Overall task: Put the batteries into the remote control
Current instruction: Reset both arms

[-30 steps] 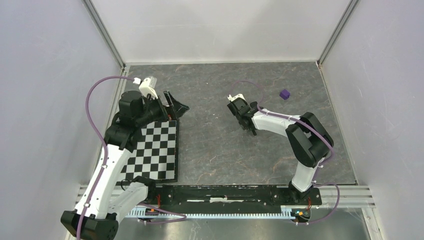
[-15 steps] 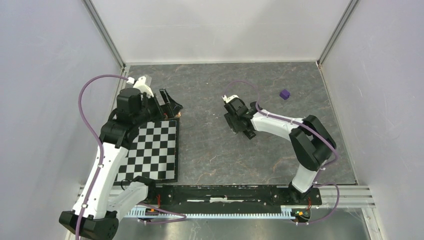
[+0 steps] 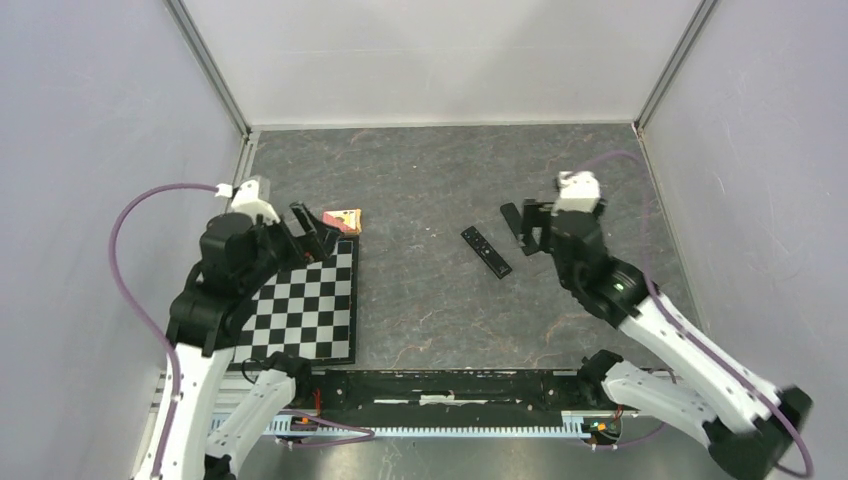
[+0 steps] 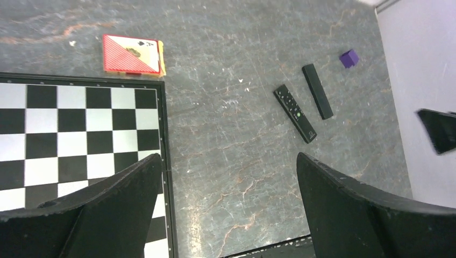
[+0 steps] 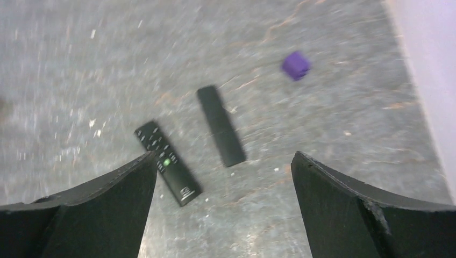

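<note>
The remote control (image 5: pixel 220 126) is a black bar lying buttons up, also seen in the left wrist view (image 4: pixel 317 98) and from the top (image 3: pixel 509 214). A plain black bar lies just right of it. My right gripper (image 5: pixel 224 156) hangs open above both, empty (image 3: pixel 537 228). My left gripper (image 4: pixel 228 156) is open and empty over the chessboard's right edge (image 3: pixel 308 228), far left of the remote. The batteries are out of view.
A black-and-white chessboard (image 3: pixel 310 300) lies at the near left. A red card box (image 4: pixel 133 54) sits beyond its far corner (image 3: pixel 343 220). A small purple cube (image 5: pixel 295 65) rests past the remote, near the right wall (image 4: pixel 349 58).
My right gripper has opened and swung up and to the right, leaving the buttons-up remote uncovered on the table. My left arm has drawn back towards the near left, uncovering the card box.
</note>
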